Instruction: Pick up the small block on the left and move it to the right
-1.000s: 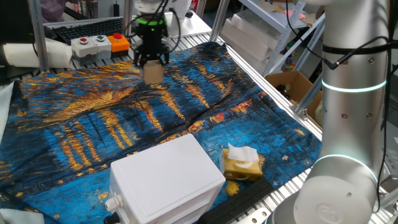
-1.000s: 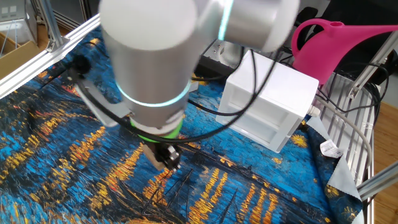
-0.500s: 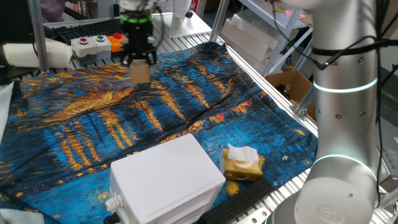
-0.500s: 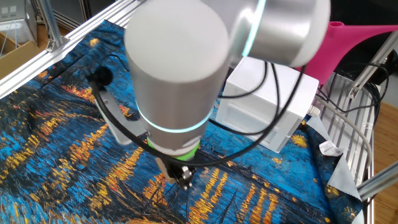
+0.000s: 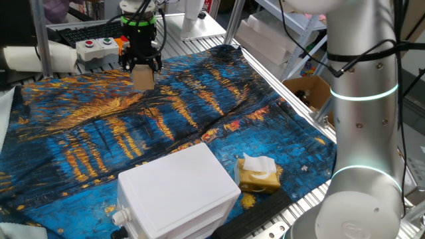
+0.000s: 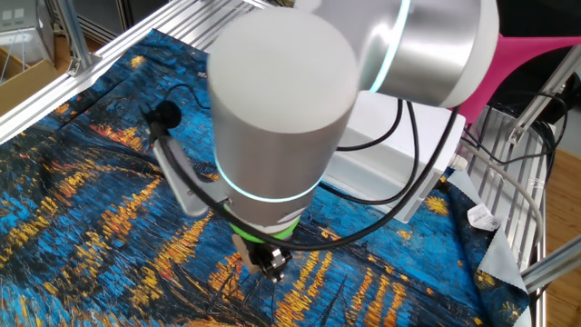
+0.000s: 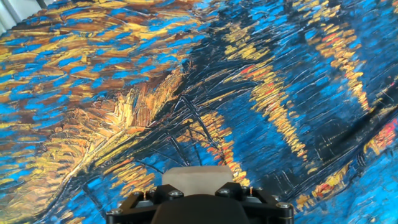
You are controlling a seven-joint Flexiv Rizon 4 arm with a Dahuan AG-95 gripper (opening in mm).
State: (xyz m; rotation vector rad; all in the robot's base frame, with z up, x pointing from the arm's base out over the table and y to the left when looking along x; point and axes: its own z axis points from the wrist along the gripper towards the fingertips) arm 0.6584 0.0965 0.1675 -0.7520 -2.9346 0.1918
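Gripper (image 5: 141,66) is clamping the block (image 5: 142,78) between closed fingers, holding it above the cloth (image 5: 99,143), far across from the white box (image 5: 176,192), presumably clear for carrying.

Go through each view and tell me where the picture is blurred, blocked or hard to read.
One fixed view: sharp and evenly lit, the small block clear in the end effector. The other fixed view: the arm's big grey joint looms close and soft, hiding part of the white box and the block. Hand view: the painted cloth is crisp, with only the block's top edge showing.
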